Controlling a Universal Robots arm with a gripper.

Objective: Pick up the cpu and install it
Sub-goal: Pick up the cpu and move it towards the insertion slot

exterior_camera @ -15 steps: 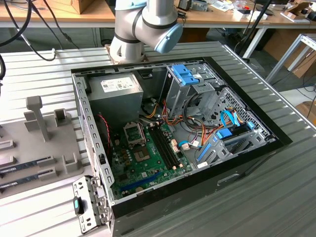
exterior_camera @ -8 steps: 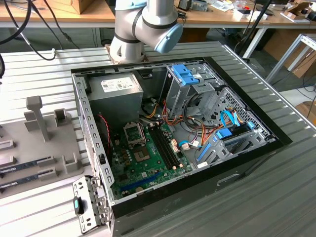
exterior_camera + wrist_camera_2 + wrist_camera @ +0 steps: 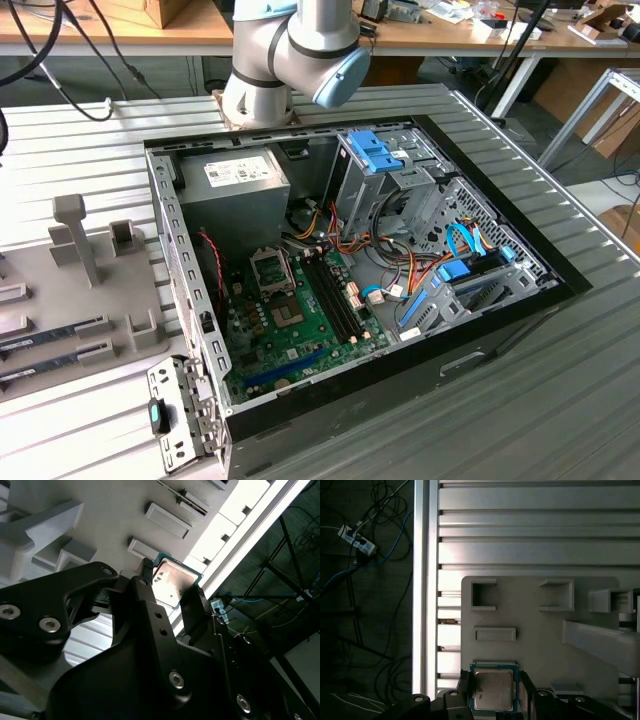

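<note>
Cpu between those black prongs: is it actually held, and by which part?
Yes: the end effector grips the cpu by two opposite edges.

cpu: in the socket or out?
Out. In both wrist views the cpu sits between the fingers, which press its opposite edges, over the grey parts tray. Lifted or resting: cannot tell.

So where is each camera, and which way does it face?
Exterior view: off the arm, looking down into the open computer case; an arm joint shows.
First wrist view: on the arm, facing the grey tray; the gripper shows.
Second wrist view: on the arm, looking along the gripper.
Both wrist views share the gripped cpu.
</note>
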